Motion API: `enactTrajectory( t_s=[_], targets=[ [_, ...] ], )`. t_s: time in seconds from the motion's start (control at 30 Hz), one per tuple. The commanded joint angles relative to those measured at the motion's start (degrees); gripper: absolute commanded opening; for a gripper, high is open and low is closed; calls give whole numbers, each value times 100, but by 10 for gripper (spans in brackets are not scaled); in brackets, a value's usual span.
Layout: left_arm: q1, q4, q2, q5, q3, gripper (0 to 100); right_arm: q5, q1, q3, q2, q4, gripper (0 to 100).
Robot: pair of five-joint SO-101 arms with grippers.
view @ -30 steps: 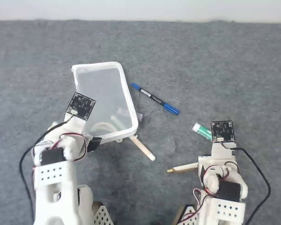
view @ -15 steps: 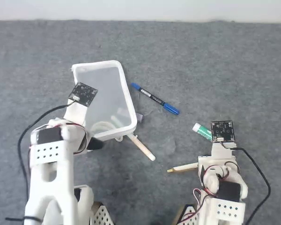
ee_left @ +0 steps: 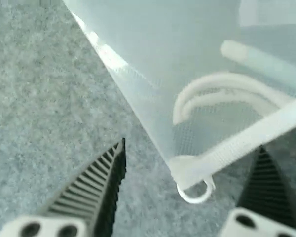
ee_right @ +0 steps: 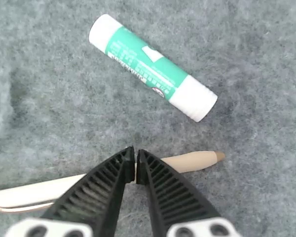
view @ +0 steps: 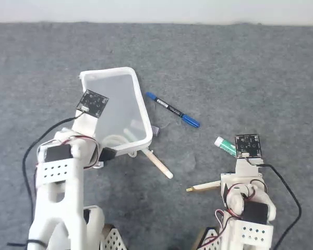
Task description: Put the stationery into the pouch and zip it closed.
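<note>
The pouch is lying flat on the desk. Its long axis is running from my left arm towards the far edge, and the zip edge is facing the arms. My left hand is standing wide open, its fingers straddling the pouch's near corner, where the pull ring is hanging between them. I cannot tell whether either finger is touching the fabric.

A blue pen is lying slantwise just right of the pouch. A cream pen is sticking out from the pouch's near right corner, pointing towards the right arm.

My right hand is hovering with its jaws pressed together and gripping nothing, its tips just over the beige pen. That pen is lying crosswise under them. The glue stick is lying slantwise on the desk near the pen but apart from it.
</note>
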Motion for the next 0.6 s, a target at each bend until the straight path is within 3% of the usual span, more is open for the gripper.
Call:
enactTrajectory(
  t_s=[0.0,0.17,0.4,0.5,0.57],
  targets=[
    [-193,-492,35,70,-75,355,18,48,123,-101,22,6],
    [-237,-580,35,88,-110,355,18,48,123,-101,22,6],
    [-202,-1556,35,695,-92,355,18,48,123,-101,22,6],
    [-211,-1451,35,686,-215,355,18,48,123,-101,22,6],
    [-237,-958,-9,589,-444,355,35,48,123,-101,22,6]
  ],
)
